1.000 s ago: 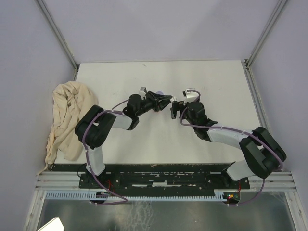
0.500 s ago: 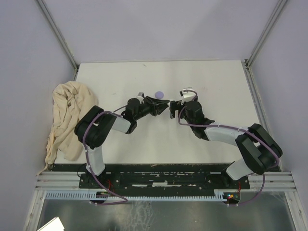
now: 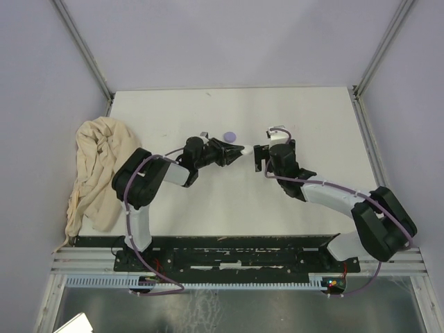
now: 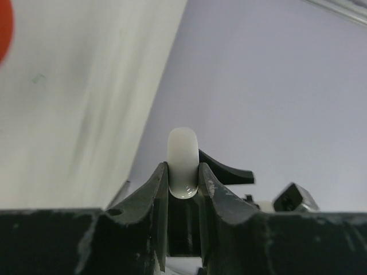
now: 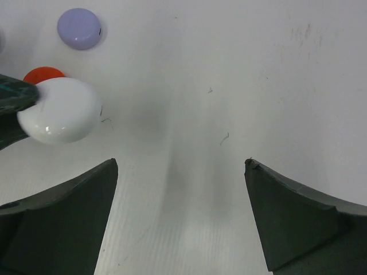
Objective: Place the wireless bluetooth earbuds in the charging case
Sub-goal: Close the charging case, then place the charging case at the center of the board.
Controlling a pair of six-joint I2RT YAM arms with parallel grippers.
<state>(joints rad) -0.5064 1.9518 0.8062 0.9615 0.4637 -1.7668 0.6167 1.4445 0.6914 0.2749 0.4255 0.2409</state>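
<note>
**White case in the left pinch; right fingers wide, gap off to one side**

Top external: left gripper [image 3: 238, 150] and right gripper [image 3: 258, 157] meet nearly tip to tip; white case [image 3: 245, 148] sits between them, held by the left; lilac disc [image 3: 229, 137] lies on the table [image 3: 312, 118] just beyond the case; no earbuds made out.

Left wrist: case seen edge-on, flat faces clamped between both fingers [image 4: 153, 186]; most of it stands proud of the tips; no seam or hinge visible.

Right wrist: right fingers [image 5: 74, 200] spread wide, nothing between them; case shows its round face here, up and left of the gap, not inside it; red disc [image 5: 43, 74] just behind the case.

Judgement: the free right arm is nearer and needs to shift left to the case; earbuds' whereabouts unknown.
</note>
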